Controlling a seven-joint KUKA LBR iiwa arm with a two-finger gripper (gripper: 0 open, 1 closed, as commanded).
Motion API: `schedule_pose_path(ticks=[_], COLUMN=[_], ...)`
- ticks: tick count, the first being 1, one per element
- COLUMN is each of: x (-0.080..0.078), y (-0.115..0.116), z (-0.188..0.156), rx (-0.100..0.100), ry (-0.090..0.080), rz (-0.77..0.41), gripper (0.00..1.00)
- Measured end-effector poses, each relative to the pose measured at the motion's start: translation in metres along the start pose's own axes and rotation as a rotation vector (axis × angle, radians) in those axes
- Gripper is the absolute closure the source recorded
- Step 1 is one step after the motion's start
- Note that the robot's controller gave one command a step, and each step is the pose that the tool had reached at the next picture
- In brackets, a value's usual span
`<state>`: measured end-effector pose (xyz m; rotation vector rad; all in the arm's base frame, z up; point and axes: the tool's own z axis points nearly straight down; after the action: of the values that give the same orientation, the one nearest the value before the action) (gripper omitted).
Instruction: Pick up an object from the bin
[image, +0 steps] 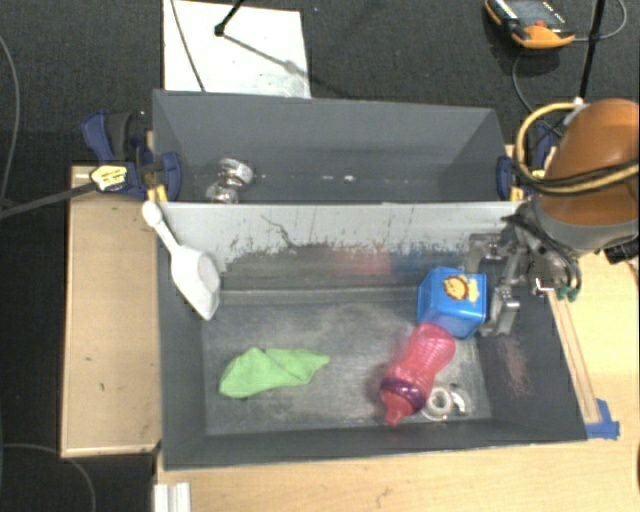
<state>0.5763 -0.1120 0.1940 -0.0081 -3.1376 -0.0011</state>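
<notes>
Grey bin (330, 325), contents listed left to right. White scoop (192, 272): propped against the left wall, handle up by the rim, bowl down. Silver metal piece (231, 178): rear compartment, behind the divider. Green cloth (268, 370): crumpled on the floor, front left. Pink bottle (420, 368): lying on its side, cap to the front, small silver ring (445, 403) just beside the cap. Blue block (452, 298), yellow mark: at the bottle's base, the probable pick, being nearest the pincer (503, 300). Pincer: low by the right wall, just beside the block; wide or narrow cannot be told
</notes>
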Motion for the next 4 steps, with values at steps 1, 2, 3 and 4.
schedule_pose_path(ticks=[1,2,3,4], x=[-0.001,0.023,0.038,0.036], y=[0.001,0.049,0.065,0.070], z=[-0.005,0.066,0.068,0.064], rx=[0.001,0.001,0.000,0.001], ry=[-0.008,-0.010,-0.005,-0.007], rz=[-0.003,-0.110,-0.101,-0.175], gripper=[0.00,0.00,0.00,0.00])
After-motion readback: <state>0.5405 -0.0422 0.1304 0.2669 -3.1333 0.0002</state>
